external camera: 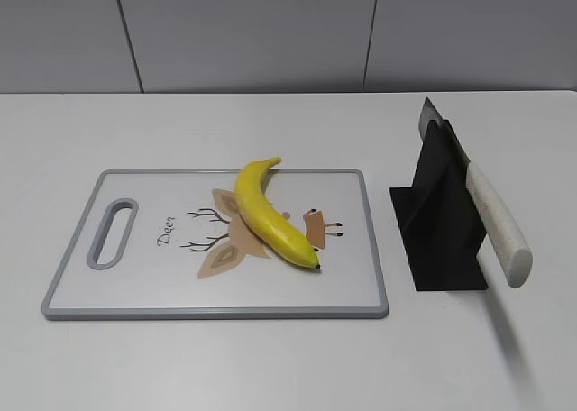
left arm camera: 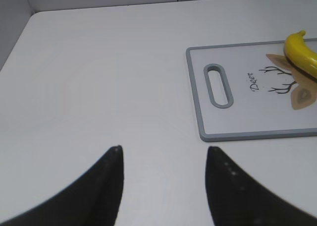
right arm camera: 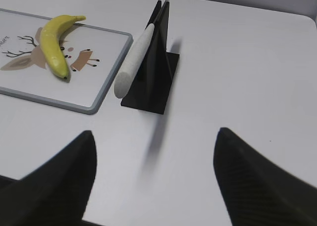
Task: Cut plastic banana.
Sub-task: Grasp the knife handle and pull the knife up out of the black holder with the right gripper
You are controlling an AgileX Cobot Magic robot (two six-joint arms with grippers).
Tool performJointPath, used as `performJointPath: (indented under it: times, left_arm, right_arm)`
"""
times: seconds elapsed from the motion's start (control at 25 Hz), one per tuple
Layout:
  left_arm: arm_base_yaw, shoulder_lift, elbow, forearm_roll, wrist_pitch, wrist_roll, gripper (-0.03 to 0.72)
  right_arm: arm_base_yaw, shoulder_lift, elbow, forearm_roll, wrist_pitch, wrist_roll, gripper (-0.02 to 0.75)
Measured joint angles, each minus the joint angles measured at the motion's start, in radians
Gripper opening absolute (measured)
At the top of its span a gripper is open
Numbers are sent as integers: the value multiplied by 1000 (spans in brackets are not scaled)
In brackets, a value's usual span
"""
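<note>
One banana (external camera: 267,214) is lying across one board (external camera: 135,294) on the counter (external camera: 270,366), with one knife (external camera: 494,222) resting in one stand (external camera: 442,222) just right of it. Both grippers, left (left arm camera: 163,159) and right (right arm camera: 153,146), are hovering over bare counter, fingers spread and holding nothing.
</note>
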Motion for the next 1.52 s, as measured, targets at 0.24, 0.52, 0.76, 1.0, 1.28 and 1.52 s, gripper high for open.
performJointPath:
  times: [0.24, 0.52, 0.76, 1.0, 1.28, 1.52]
  left_arm:
    - [0, 0, 0, 0, 0, 0, 520]
    - [0, 0, 0, 0, -1, 0, 520]
    - [0, 0, 0, 0, -1, 0, 520]
    - [0, 0, 0, 0, -1, 0, 518]
    - [0, 0, 0, 0, -1, 0, 511]
    - [0, 0, 0, 0, -1, 0, 509]
  right_arm:
    - [0, 0, 0, 2, 0, 0, 571]
    - [0, 0, 0, 2, 0, 0, 571]
    - [0, 0, 0, 2, 0, 0, 571]
    - [0, 0, 0, 2, 0, 0, 571]
    - [0, 0, 0, 3, 0, 1, 573]
    - [0, 54, -7, 5, 7, 40, 572]
